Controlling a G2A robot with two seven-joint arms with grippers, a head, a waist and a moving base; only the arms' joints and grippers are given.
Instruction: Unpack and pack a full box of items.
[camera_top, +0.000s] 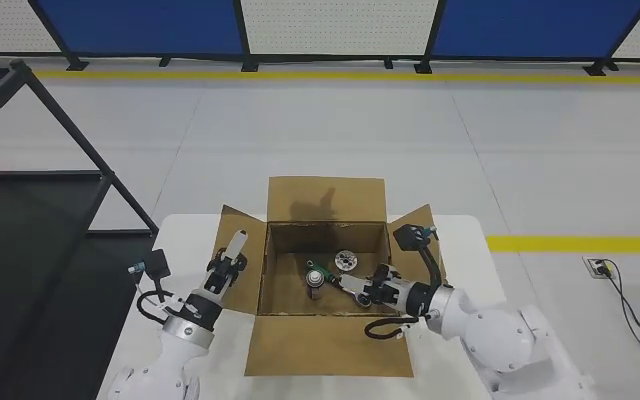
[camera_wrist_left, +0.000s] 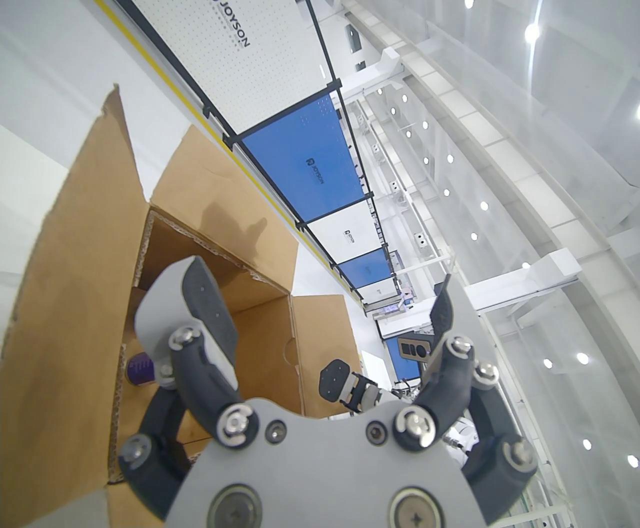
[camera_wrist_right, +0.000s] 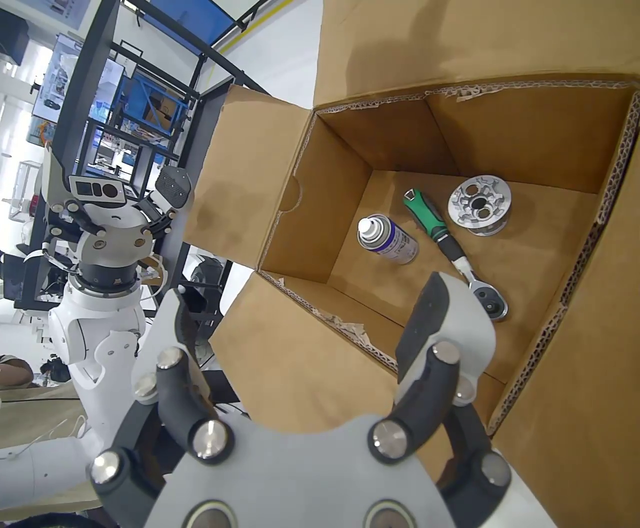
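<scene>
Above the box (camera_top: 325, 345), the right gripper (camera_wrist_right: 305, 300) gapes empty (left gripper (camera_wrist_left: 324, 285) likewise); descending, a finger might snag the cardboard wall.

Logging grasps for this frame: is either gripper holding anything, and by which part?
Nothing is held: the left gripper and right gripper are both open and empty.

Pale grey floor (camera_top: 330, 130) crossed by a yellow line (camera_top: 330, 74) — blue and white partition panels (camera_top: 140, 25) behind.
</scene>
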